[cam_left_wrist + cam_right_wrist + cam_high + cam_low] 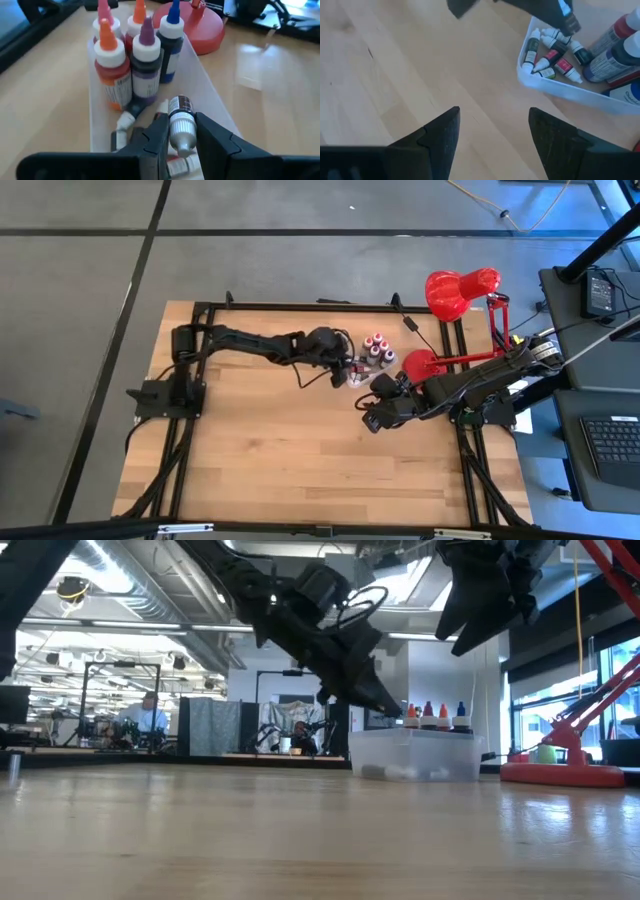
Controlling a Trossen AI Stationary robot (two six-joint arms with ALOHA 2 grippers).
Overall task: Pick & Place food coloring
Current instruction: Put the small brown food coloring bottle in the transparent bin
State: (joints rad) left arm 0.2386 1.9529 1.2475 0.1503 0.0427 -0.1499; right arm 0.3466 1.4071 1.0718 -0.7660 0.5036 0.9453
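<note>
- Over the clear tub (368, 362) near the table's far edge, toward one o'clock from the middle of the table (280, 460), the left gripper (180, 142) hangs with its fingers closed narrowly on one tiny bottle (181, 125) of food coloring.
- That bottle has a dark label and a whitish tip that points back toward the wrist; it sits between the two pads, above the tub's near end.
- Inside the tub, more tiny bottles (551, 57) lie flat in a loose pile at the end nearest the left gripper: whitish caps, with red, green and dark labels.
- At the tub's other end, taller bottles (135, 60) stand upright, packed together, with orange, pink, purple and blue caps.
- From table height their coloured tips (432, 715) show above the tub's rim.
- At six o'clock from the tub, the right gripper (492, 135) hovers over bare wood, its fingers spread wide and holding nothing.
- From its wrist, the tub corner lies well ahead of the fingers, apart from them.
- A red lamp (455, 300) stands at three o'clock of the tub, its round base (200, 30) just beside the tub wall.
- Beyond the table, a person (150, 718) sits at a desk far back in the room.
</note>
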